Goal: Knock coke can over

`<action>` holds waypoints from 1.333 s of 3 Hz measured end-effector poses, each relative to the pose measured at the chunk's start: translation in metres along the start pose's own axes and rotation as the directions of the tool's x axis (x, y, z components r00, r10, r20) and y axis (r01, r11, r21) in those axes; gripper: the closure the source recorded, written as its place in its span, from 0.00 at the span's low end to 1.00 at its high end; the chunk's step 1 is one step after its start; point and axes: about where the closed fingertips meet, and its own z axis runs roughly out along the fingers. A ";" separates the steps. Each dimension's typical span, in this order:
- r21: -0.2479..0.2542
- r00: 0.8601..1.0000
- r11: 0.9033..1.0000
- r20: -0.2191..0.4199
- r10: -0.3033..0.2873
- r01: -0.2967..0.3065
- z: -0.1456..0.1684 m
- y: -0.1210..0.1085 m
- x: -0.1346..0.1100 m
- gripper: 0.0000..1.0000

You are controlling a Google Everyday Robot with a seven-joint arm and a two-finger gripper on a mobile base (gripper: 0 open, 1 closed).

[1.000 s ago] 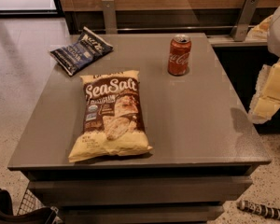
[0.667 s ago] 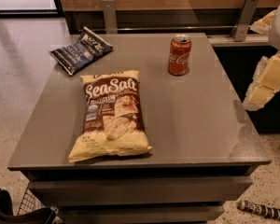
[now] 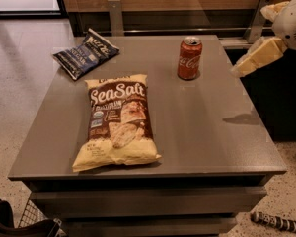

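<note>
The coke can (image 3: 189, 58) is a small red can with white script and a silver top. It stands upright near the far edge of the grey table (image 3: 207, 127), right of the middle. My gripper (image 3: 242, 68) comes in from the right edge of the view, raised above the table's right side. Its pale fingers (image 3: 259, 57) point left toward the can, a short way to the can's right and clear of it.
A large yellow and brown Sea Salt chip bag (image 3: 117, 122) lies flat on the table's front left. A dark blue chip bag (image 3: 86, 53) lies at the far left corner. A wooden wall with metal posts (image 3: 115, 15) runs behind the table.
My gripper has moved left and toward the far side, closer to the can. The can and both bags have not moved.
</note>
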 end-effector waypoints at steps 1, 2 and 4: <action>0.020 0.975 0.997 0.211 0.064 -0.069 0.035 -0.022 -0.017 0.00; 0.002 0.912 0.993 0.396 0.109 -0.120 0.065 -0.035 -0.039 0.00; -0.051 0.767 0.969 0.601 0.224 -0.242 0.094 -0.029 -0.044 0.00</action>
